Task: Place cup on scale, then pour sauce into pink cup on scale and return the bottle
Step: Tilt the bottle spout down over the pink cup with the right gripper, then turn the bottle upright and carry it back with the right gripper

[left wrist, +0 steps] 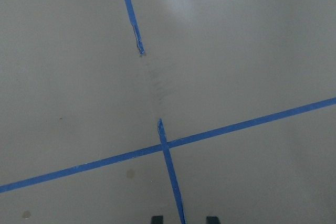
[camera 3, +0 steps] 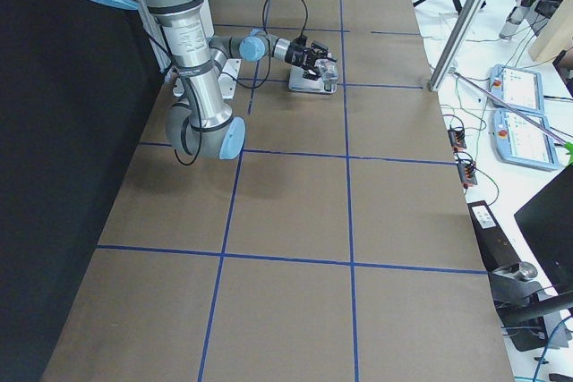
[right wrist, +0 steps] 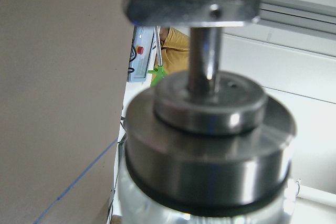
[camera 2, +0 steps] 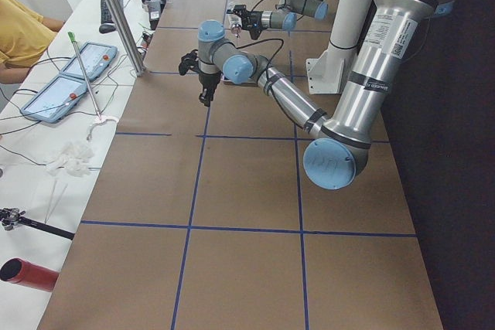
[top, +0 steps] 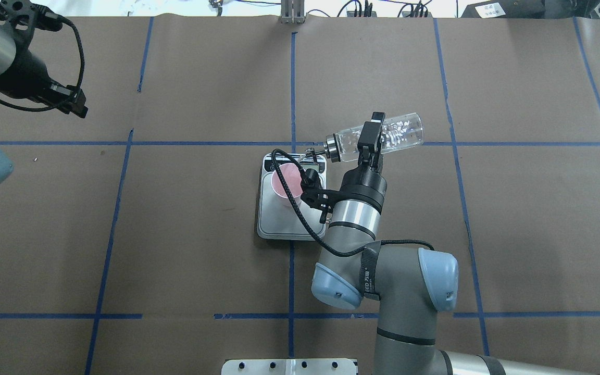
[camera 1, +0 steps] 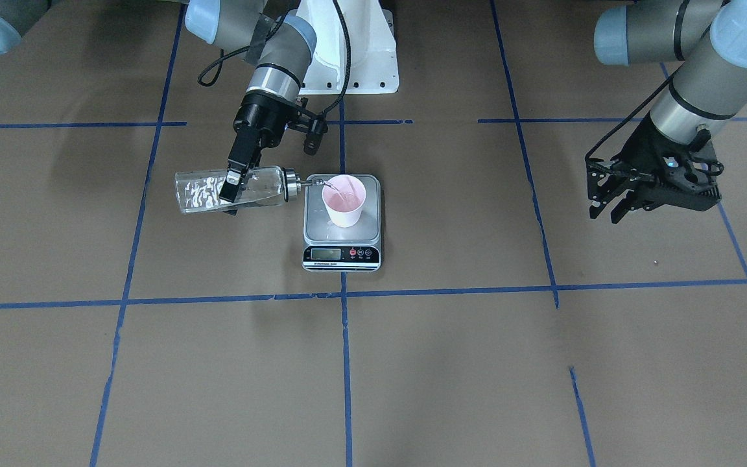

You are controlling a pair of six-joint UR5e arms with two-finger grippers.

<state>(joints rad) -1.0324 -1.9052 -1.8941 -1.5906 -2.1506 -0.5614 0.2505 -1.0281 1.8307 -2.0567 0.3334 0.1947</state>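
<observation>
The clear glass bottle (camera 1: 201,192) lies almost level in the air, with my right gripper (camera 1: 231,193) shut around its body. Its silver spout cap (camera 1: 292,185) points at the pink cup (camera 1: 344,202), and a thin stream of clear sauce (camera 1: 330,187) runs into the cup. The cup stands upright on the scale (camera 1: 314,224), whose display strip faces the front-facing camera. From overhead, the bottle (top: 401,133) is just right of the scale (top: 279,226). The right wrist view is filled by the cap (right wrist: 210,135). My left gripper (camera 1: 609,212) hangs open and empty, far off to the side.
Brown paper with blue tape lines (camera 1: 344,295) covers the table. The white robot base (camera 1: 351,52) stands behind the scale. A side bench holds control tablets (camera 2: 73,75), cables and a red cylinder (camera 2: 27,274), with a person's yellow sleeve (camera 2: 19,32) beside it.
</observation>
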